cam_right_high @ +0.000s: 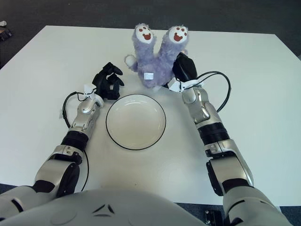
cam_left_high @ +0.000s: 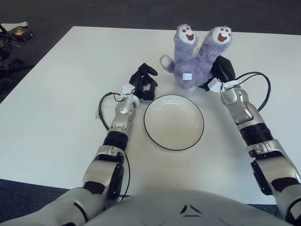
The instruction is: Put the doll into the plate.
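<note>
A dark grey carpeted floor point(cam_left_high: 42, 14) fills the top of the frame and runs down the left edge, and in the upper left corner some small clutter point(cam_left_high: 16, 32) lies on it, too small to identify. A broad white table point(cam_left_high: 51, 108) takes up nearly all the rest of the frame, its far edge crossing near the top and its left edge slanting down toward the lower left; its surface is plain and matte.

Left of centre, the left hand point(cam_left_high: 144, 84) shows just beside the upper left rim of the plate, its black fingers curled in on themselves and holding nothing; a thin black cable point(cam_left_high: 101, 107) loops out from its wrist over the table.

At the centre sits the plate point(cam_left_high: 153, 129), round and white with a thin dark rim, flat on the table with nothing in it.

Just beyond the plate's far rim, in the upper centre of the frame, the doll point(cam_left_high: 190, 63) is a furry purple plush with two limbs sticking up, each capped by a pale paw pad with a brown paw print, and a white tag on its body. It is outside the plate.

To the right, the right hand point(cam_left_high: 220, 70) is pressed against the doll's right side, its dark fingers clamped on the plush. Another black cable point(cam_left_high: 263, 87) arcs out from that wrist in the right of the frame
</note>
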Controlling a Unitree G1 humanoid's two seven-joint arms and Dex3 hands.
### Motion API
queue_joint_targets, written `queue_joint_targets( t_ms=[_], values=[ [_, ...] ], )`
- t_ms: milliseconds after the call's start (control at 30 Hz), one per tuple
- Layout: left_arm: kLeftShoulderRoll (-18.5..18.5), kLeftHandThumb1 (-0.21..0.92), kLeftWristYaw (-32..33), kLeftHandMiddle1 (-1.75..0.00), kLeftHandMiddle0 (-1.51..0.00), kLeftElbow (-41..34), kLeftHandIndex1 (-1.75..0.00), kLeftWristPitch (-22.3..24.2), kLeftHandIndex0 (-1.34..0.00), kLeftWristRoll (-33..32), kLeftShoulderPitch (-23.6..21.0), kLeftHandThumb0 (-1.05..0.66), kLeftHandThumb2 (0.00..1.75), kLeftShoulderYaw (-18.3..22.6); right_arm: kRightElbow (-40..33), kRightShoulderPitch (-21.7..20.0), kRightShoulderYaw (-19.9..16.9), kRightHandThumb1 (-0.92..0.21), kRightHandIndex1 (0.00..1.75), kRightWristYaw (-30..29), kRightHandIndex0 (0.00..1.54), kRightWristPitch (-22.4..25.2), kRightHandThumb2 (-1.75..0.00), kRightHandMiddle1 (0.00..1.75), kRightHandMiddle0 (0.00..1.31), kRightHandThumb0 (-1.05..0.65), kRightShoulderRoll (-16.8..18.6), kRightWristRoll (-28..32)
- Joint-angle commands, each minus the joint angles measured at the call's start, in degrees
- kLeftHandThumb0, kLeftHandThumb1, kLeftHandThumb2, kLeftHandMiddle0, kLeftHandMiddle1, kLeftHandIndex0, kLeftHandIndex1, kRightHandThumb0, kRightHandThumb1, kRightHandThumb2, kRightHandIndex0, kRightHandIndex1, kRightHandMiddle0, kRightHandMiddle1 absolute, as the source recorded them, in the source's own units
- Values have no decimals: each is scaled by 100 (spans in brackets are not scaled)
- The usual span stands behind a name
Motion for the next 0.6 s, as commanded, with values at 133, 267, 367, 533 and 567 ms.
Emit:
queue_joint_targets(
  t_ms=[133, 267, 367, 533, 567],
  values=[
    [31, 29, -66, -175, -57, 368, -171, -18, -48, -86, 301, -1, 134, 76, -407, 73, -209, -14, 175, 223, 75, 176, -153, 175, 99, 54, 85, 129],
    [79, 30, -140, -175, -52, 444, -174, -83, -50, -145, 205, -1, 135, 138, -647, 96, -252, -14, 175, 345, 75, 190, -153, 175, 100, 54, 90, 147],
    [81, 30, -147, -175, -52, 515, -174, -213, -50, -172, 155, -1, 135, 191, -742, 120, -296, -14, 175, 447, 75, 166, -153, 175, 100, 54, 133, 261],
    [77, 30, -23, -175, -51, 594, -174, -327, -50, -142, 74, -1, 134, 266, -974, 193, -308, -14, 175, 551, 76, 217, -154, 175, 102, 54, 186, 293],
    [81, 30, 23, -175, -51, 571, -174, -294, -50, -123, 59, -1, 134, 276, -1053, 208, -300, -13, 175, 580, 76, 263, -154, 175, 102, 55, 201, 279]
  ],
)
